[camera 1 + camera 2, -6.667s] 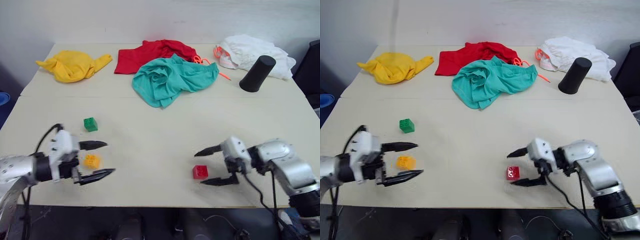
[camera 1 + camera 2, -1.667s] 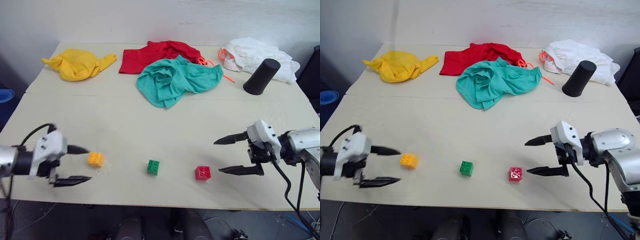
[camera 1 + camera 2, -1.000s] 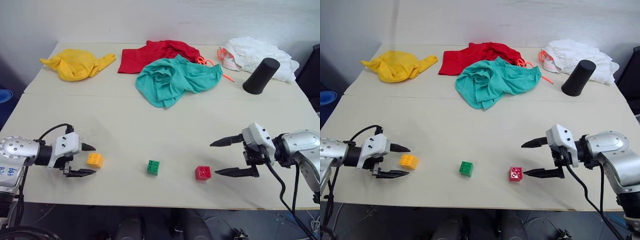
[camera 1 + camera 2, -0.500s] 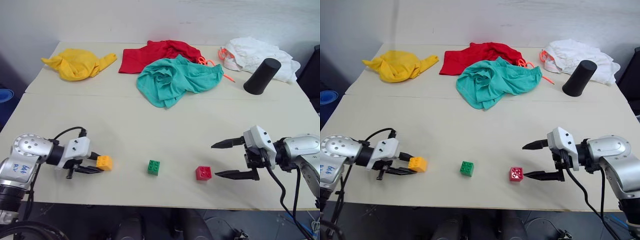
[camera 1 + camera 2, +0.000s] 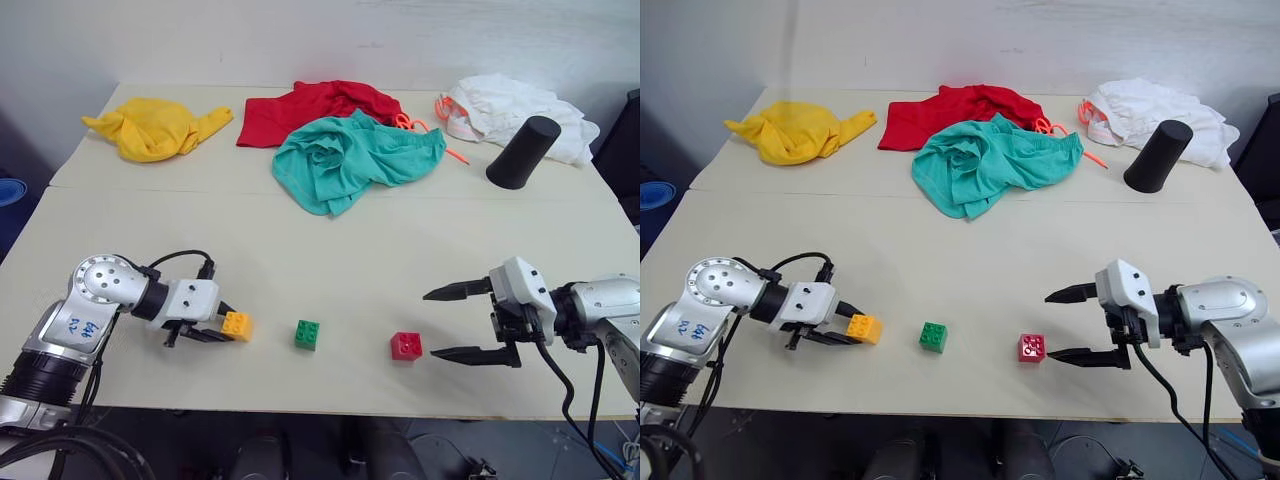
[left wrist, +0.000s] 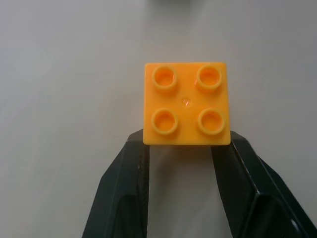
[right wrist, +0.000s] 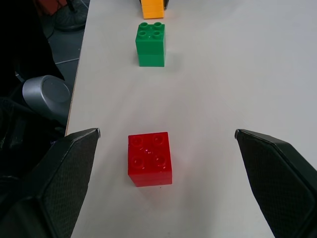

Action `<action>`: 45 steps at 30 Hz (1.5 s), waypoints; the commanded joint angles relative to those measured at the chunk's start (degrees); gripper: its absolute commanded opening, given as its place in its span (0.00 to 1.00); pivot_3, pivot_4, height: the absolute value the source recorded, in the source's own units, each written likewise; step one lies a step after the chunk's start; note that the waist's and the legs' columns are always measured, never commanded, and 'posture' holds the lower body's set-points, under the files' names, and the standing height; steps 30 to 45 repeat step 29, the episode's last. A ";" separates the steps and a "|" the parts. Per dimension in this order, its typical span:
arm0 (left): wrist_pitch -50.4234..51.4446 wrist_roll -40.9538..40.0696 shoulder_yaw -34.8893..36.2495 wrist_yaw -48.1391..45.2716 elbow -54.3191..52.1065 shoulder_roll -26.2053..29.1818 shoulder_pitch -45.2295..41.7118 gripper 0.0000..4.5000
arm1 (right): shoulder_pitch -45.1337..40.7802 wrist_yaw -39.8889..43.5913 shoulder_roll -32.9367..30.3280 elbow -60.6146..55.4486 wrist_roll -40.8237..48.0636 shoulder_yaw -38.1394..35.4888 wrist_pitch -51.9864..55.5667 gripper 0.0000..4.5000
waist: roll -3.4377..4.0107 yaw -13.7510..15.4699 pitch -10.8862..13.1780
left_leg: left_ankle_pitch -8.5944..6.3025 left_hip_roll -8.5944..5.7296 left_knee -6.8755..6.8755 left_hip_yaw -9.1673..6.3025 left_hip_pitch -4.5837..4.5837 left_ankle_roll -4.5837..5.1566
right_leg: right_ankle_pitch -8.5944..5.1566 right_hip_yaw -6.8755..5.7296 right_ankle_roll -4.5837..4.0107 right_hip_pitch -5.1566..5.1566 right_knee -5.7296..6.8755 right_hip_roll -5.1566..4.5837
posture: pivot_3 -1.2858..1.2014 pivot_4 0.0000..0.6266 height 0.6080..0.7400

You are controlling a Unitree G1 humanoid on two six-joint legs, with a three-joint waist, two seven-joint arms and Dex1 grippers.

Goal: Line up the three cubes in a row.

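Orange-yellow cube [image 5: 237, 325]: near front edge of surface [image 5: 330, 250], clamped in left gripper [image 5: 222, 323]. Green cube [image 5: 307, 334]: just right of it, apart. Red cube [image 5: 405, 346]: further right, same line. Right gripper [image 5: 436, 324]: wide apart, empty, beside red cube.

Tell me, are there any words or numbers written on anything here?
Blue handwriting on the round silver joint of the robot's left arm: too blurred to read for sure.
Orange brick, green brick, red brick: no writing, just studs.
Black cylinder: no label visible.
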 commanded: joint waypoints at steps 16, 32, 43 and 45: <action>8.12 -7.01 9.32 -5.43 0.39 9.38 5.55 1.00 | 1.50 3.50 -3.92 3.39 0.52 -5.46 -2.10 1.00 | 0.00 -0.34 0.00 | 0.00 0.05 0.00 0.02 0.01 -0.01 | 0.00 0.03 0.00 -0.03 0.03 0.05 | 0.52 0.24 1.00; 21.54 -19.42 31.99 -6.31 -8.83 18.71 21.25 1.00 | 7.05 12.52 -8.65 13.51 0.72 -11.10 -5.99 1.00 | 0.00 -0.10 0.00 | -0.05 0.03 -0.01 0.01 0.01 0.08 | 0.00 0.02 0.00 0.02 -0.06 -0.03 | 0.52 0.24 1.00; 21.54 -19.42 31.99 -6.31 -8.83 18.71 21.25 1.00 | 7.05 12.52 -8.65 13.51 0.72 -11.10 -5.99 1.00 | 0.00 -0.10 0.00 | -0.05 0.03 -0.01 0.01 0.01 0.08 | 0.00 0.02 0.00 0.02 -0.06 -0.03 | 0.52 0.24 1.00; 21.54 -19.42 31.99 -6.31 -8.83 18.71 21.25 1.00 | 7.05 12.52 -8.65 13.51 0.72 -11.10 -5.99 1.00 | 0.00 -0.10 0.00 | -0.05 0.03 -0.01 0.01 0.01 0.08 | 0.00 0.02 0.00 0.02 -0.06 -0.03 | 0.52 0.24 1.00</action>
